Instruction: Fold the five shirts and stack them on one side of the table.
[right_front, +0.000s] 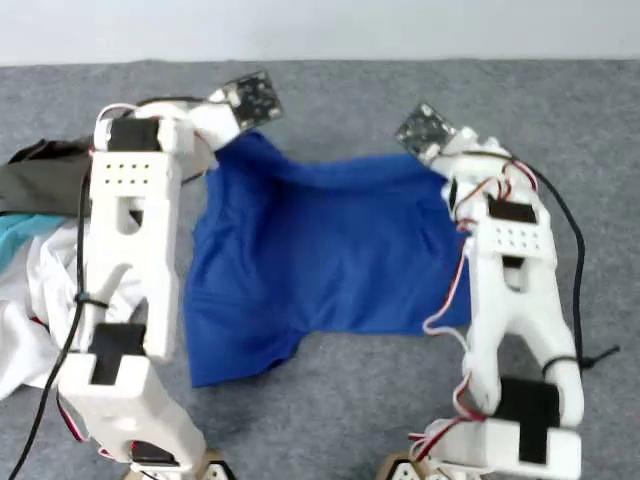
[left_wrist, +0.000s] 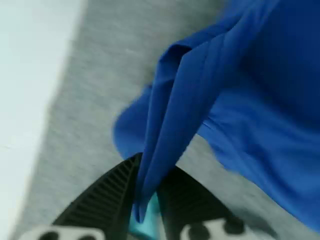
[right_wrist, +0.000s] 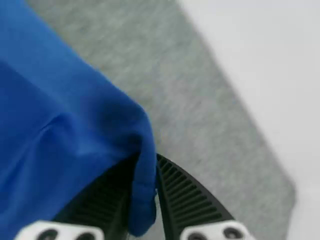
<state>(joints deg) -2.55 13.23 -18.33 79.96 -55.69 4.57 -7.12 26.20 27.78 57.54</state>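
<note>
Where left claw (left_wrist: 150, 180) and right claw (right_wrist: 147, 170) pinch it, shirt (right_front: 320, 250) bunches.

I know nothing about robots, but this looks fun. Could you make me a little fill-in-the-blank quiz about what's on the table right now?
1. The shirt pinched by the left gripper and the right gripper is ____ in colour.
2. The table under it is ____ in colour.
3. A heap of other shirts lies beside the ____ arm.

Missing words: blue; grey; left.
</note>
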